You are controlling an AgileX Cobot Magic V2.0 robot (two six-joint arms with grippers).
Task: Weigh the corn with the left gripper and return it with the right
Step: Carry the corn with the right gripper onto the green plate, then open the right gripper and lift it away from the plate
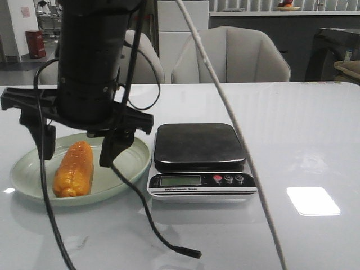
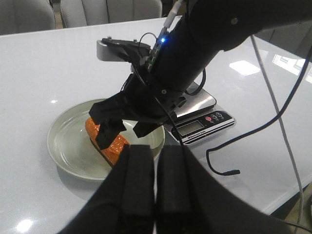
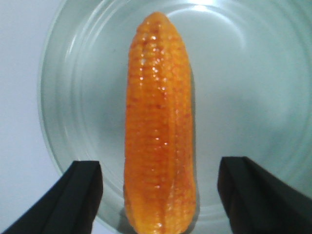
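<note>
Loose black cable (image 1: 169,239) trails across the white surface (image 1: 304,140) at the front. Behind it, the corn (image 1: 73,169) lies on its side in the pale green plate (image 1: 134,162), left of the scale (image 1: 199,160), whose dark platform is bare. Above the cob hangs the right gripper (image 1: 77,145), jaws released and spread wide, one finger to each side of the corn without touching it. Left gripper (image 2: 155,180) sits back from the plate, jaws clenched together on nothing.
</note>
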